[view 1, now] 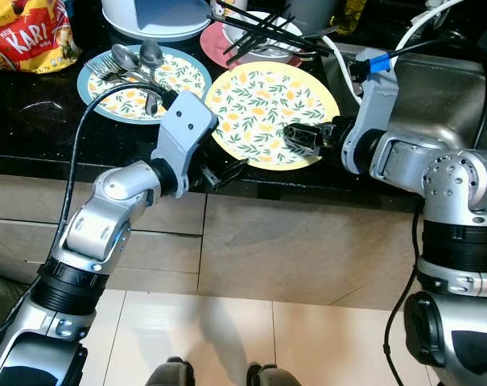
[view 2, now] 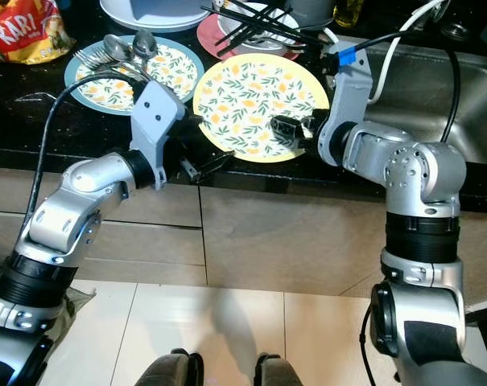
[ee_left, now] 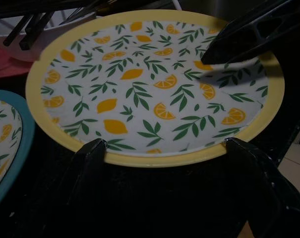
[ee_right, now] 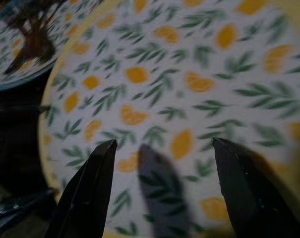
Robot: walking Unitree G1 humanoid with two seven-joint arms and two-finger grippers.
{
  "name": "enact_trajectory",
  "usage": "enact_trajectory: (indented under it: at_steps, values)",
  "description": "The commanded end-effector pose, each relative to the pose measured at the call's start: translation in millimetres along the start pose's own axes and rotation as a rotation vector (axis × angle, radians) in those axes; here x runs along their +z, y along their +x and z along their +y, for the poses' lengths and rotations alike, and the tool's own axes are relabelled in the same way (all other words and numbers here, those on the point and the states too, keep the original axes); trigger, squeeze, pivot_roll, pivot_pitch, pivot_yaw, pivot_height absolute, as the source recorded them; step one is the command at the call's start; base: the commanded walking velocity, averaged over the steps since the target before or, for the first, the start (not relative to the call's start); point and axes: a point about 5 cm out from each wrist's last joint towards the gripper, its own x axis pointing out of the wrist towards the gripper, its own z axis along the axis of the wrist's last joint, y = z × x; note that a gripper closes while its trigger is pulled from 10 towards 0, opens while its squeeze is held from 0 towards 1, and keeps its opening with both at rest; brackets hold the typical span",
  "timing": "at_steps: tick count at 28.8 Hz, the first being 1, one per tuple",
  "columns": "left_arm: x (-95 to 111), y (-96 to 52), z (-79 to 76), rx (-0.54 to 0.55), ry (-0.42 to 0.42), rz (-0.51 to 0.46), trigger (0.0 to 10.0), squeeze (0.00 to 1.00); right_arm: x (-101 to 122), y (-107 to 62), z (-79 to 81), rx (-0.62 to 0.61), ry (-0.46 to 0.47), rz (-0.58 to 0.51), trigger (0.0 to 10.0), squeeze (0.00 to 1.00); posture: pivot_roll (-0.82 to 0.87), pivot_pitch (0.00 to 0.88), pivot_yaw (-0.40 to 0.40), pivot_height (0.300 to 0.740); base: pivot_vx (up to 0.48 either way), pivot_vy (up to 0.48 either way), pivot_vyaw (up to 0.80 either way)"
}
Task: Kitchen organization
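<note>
A yellow-rimmed plate (view 1: pixel 263 104) with a lemon and leaf print lies tilted on the black counter (view 1: pixel 34 121), near its front edge. My left gripper (view 1: pixel 224 171) is open at the plate's near rim; in the left wrist view its fingertips (ee_left: pixel 96 148) stand at either side of that rim (ee_left: pixel 154 159). My right gripper (view 1: pixel 302 137) hovers open over the plate's right part, with the printed surface (ee_right: pixel 154 89) showing between its fingers (ee_right: pixel 97 168). A blue-rimmed plate (view 1: pixel 179 76) of the same print sits to the left, with forks and spoons (view 1: pixel 134 60) on it.
Behind the plates stand a pink plate (view 1: pixel 213 39) with a white bowl and black chopsticks (view 1: pixel 263 28), a white container (view 1: pixel 158 16) and a red snack bag (view 1: pixel 26 32). A steel sink (view 1: pixel 448 88) lies at the right. Cabinet fronts (view 1: pixel 307 249) and tiled floor (view 1: pixel 227 338) are below.
</note>
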Motion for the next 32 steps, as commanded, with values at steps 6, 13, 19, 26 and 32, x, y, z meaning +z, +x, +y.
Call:
enact_trajectory:
  at_steps: [6,13,19,26,32]
  values:
    - [-26.7,0.9,-9.9,-0.023,-0.05,0.109,10.0,0.0,-9.5,0.3,-3.6,0.073,0.181,-0.001,10.0,0.0,0.01,0.213,-0.105,0.74,0.0,0.0,0.0]
    - [-26.7,0.7,-10.2,-0.025,-0.043,0.11,10.0,0.0,-11.8,0.8,-4.4,0.095,0.232,-0.025,10.0,0.0,0.01,0.214,-0.101,0.74,0.0,0.0,0.0]
    - [-27.3,1.2,-12.2,-0.038,-0.035,0.116,10.0,0.0,3.5,-4.5,-26.0,-0.136,0.084,-0.062,10.0,0.0,0.01,0.214,-0.101,0.74,0.0,0.0,0.0]
    - [-28.7,1.9,-14.5,-0.048,-0.03,0.121,10.0,0.0,15.6,-8.2,-31.3,-0.195,0.027,-0.054,10.0,0.0,0.02,0.202,-0.109,0.74,0.0,0.0,0.0]
    - [-27.8,2.7,-17.1,-0.055,-0.022,0.111,10.0,0.0,23.8,-7.9,-30.9,-0.192,0.009,-0.087,10.0,0.0,0.02,0.199,-0.108,0.74,0.0,0.0,0.0]
